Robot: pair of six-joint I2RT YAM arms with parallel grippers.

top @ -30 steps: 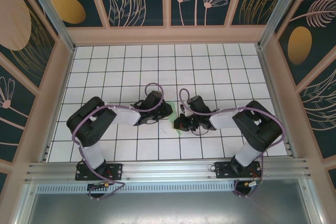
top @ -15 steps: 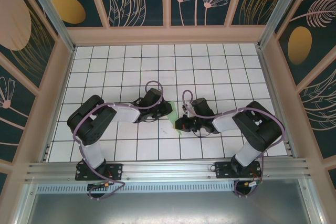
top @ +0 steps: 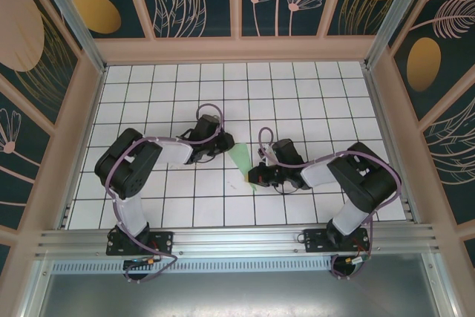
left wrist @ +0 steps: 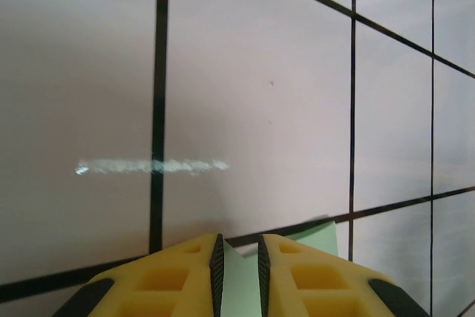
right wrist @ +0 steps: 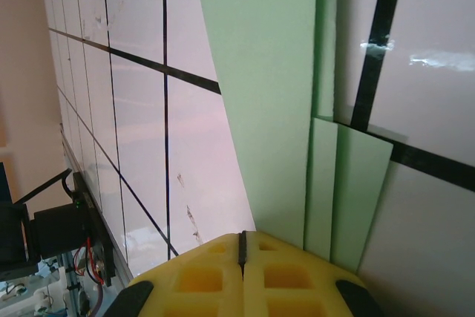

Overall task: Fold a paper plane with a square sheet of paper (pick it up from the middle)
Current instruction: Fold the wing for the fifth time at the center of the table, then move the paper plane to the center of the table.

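Left arm: I saw the left arm (top: 133,168) rise from its base at the near edge, with the elbow bent out to the left. Its forearm lay low over the worktop (top: 148,94) and pointed right toward the middle.
Left jaws: they sat right at the wide far end of the folded green paper (top: 240,159), parted by a narrow slit. In the wrist view, green paper showed in that slit and a corner of it lay just beyond to the right. I could not tell whether they pinched it.
Right arm: the right arm (top: 364,180) mirrored the left, elbow out to the right and forearm low, pointing left. A purple cable (top: 261,139) looped above the wrist.
Right jaws: they were pressed together with no gap, their tips at the paper's narrow near end. The paper ran in under them just to one side of the seam, so I could not tell whether any layer was caught.
Paper: it lay near the middle of the worktop between the two sets of jaws. It was a long tapered strip, and its stacked layers showed stepped edges in the right wrist view.
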